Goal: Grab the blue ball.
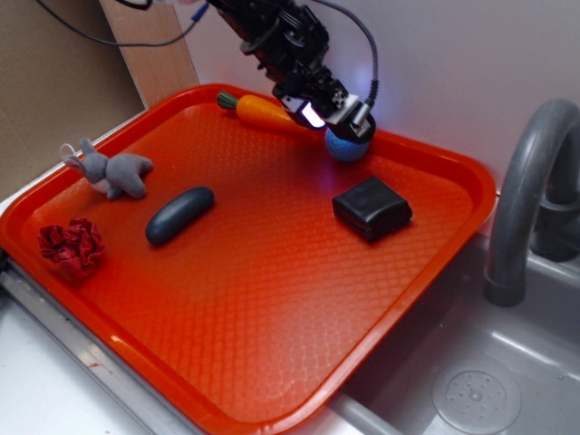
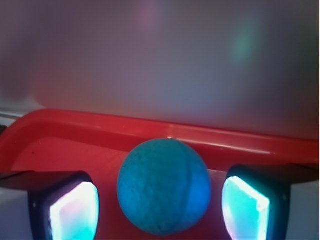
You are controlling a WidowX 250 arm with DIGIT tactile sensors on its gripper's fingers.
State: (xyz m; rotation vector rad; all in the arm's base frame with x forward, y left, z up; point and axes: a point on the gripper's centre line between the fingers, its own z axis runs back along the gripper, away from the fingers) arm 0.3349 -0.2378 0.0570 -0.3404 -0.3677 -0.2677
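The claw (image 1: pixel 343 122) hung over the far rim of the orange tray (image 1: pixel 272 299), spread wide, with the blue ball (image 1: pixel 346 145) sitting between its two glowing pads (image 2: pixel 75 210). In the wrist view a clear gap showed on each side of the ball, so the pads were not touching it and the claw had hold of nothing. The ball rested on the tray floor just beside the back rim, close to the tip of the toy carrot (image 1: pixel 263 111) and a little way behind the black block (image 1: pixel 372 208). Farther toward the tray's left lay a dark grey-blue pebble shape (image 1: pixel 179 215), a small grey plush rabbit (image 1: pixel 109 170) and a crumpled red cloth (image 1: pixel 71 248). A grey faucet (image 1: pixel 526 199) stood over the sink (image 1: pixel 471 390) to the right of the tray
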